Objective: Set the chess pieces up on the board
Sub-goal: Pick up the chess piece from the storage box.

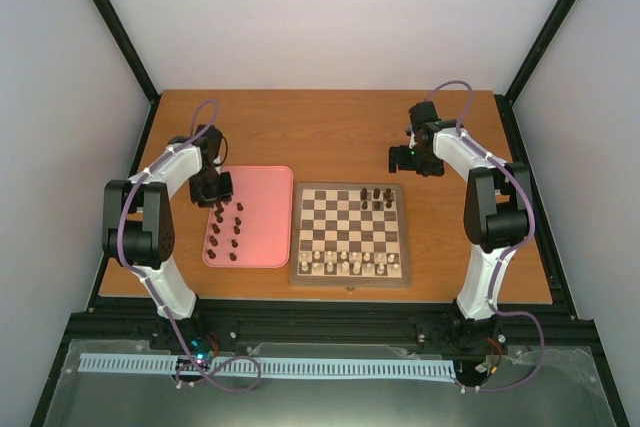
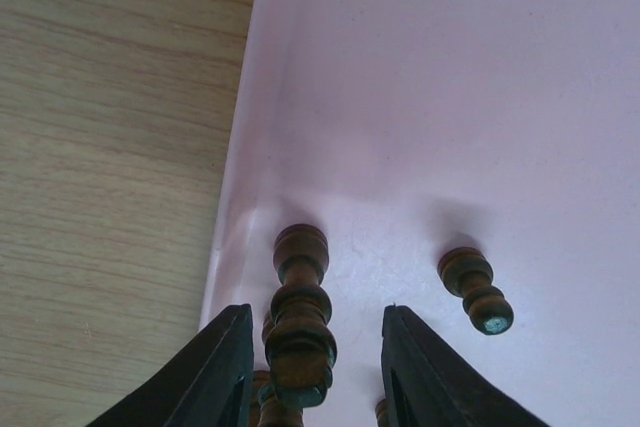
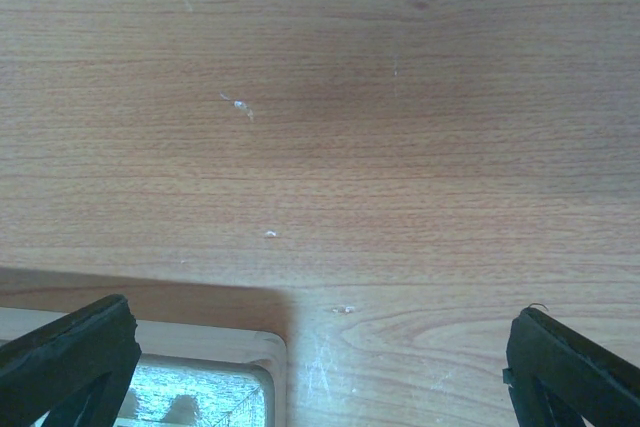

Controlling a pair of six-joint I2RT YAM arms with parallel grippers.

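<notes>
Dark brown turned wood, ringed: the piece [image 2: 300,322] sits on the pink tray [image 1: 262,187] near its left wall, between the fingers of your left gripper [image 2: 316,312]. Its long axis runs parallel to the fingers; standing or lying cannot be told. That gripper is narrowed, not clamped. The right gripper [image 3: 320,315] gapes wide, empty, beyond the board [image 1: 347,227].
</notes>
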